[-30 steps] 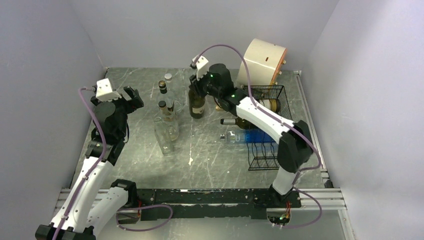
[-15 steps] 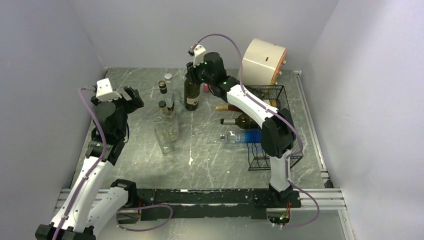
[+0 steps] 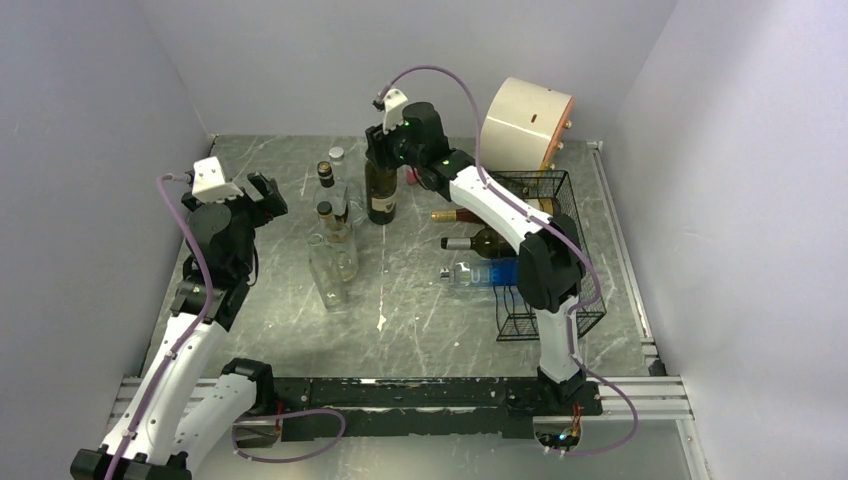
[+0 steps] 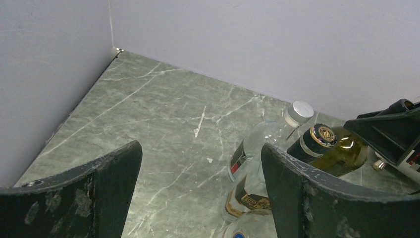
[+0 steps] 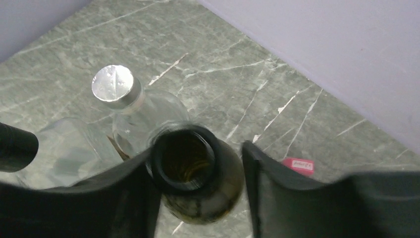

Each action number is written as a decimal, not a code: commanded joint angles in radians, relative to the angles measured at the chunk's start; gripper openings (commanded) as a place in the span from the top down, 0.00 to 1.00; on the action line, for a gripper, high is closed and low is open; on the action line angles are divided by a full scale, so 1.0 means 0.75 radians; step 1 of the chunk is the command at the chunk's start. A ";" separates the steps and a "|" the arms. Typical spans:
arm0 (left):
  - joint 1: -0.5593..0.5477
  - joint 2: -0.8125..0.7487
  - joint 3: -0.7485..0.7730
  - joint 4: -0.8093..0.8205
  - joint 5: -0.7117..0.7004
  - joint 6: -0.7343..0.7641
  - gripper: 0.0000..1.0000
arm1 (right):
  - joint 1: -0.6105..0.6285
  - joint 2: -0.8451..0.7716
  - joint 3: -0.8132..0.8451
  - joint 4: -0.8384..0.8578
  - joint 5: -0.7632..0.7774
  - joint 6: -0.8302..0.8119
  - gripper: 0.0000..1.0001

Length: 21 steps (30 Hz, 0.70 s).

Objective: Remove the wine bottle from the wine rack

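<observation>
Right gripper (image 5: pixel 198 198) fingers open around wine bottle (image 3: pixel 381 193) neck, upright on tabletop (image 3: pixel 420 320), off rack (image 3: pixel 540 250). Glass: heavy, slippery, breakable. Left gripper (image 4: pixel 198 198) fingers spread, empty.

Dark green wine bottle (image 3: pixel 381 190); black wire wine rack (image 3: pixel 543 262); grey-green marbled table (image 3: pixel 420 310).

No text was legible. The pink tag (image 5: pixel 298 164) right of the right jaws carried tiny marks, unreadable. The bottle labels (image 4: pixel 247 191) between the left jaws were blurred.
</observation>
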 commanded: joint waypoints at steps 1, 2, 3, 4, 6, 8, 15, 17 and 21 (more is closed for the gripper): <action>0.009 0.004 0.034 0.020 -0.022 0.003 0.07 | 0.021 0.004 0.060 -0.004 0.002 -0.012 0.31; 0.009 0.013 0.036 0.016 -0.024 0.003 0.07 | 0.027 -0.002 0.064 -0.002 0.010 -0.022 0.27; 0.009 0.018 0.039 0.013 -0.024 0.004 0.07 | 0.032 -0.008 0.069 -0.005 0.016 -0.031 0.23; 0.009 0.021 0.040 0.013 -0.024 0.005 0.07 | 0.036 -0.014 0.081 -0.012 0.017 -0.034 0.21; 0.009 0.018 0.034 0.019 -0.032 0.009 0.07 | 0.042 -0.028 0.105 -0.041 0.009 -0.032 0.17; 0.009 0.015 0.037 0.018 -0.043 0.014 0.07 | 0.051 -0.088 0.099 -0.060 -0.006 -0.040 0.12; 0.009 -0.005 0.036 0.025 -0.069 0.053 0.07 | 0.063 -0.590 -0.521 0.147 -0.047 -0.090 0.00; 0.015 -0.017 0.038 0.031 -0.079 0.077 0.07 | 0.067 -0.720 -0.684 0.121 0.051 -0.132 0.00; 0.024 -0.052 0.054 0.042 -0.026 0.101 0.07 | 0.079 -0.921 -0.931 -0.035 0.082 -0.336 0.00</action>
